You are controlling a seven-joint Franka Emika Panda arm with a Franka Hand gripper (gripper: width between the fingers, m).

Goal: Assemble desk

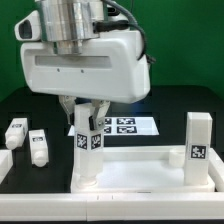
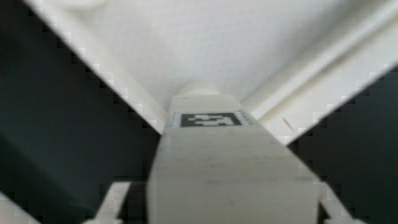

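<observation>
Desk top (image 1: 140, 172) flat on black table (image 1: 40, 188), under gripper (image 1: 87, 128). Gripper closed on upright leg block (image 1: 86, 162); fingers (image 2: 118, 200) against both sides of block. Block stands on desk top's corner at exterior view's left. Second leg (image 1: 197, 140) upright at opposite corner. Two spare legs (image 1: 38, 146) on table farther left, well apart from gripper. Marker board (image 1: 128, 125) behind.
</observation>
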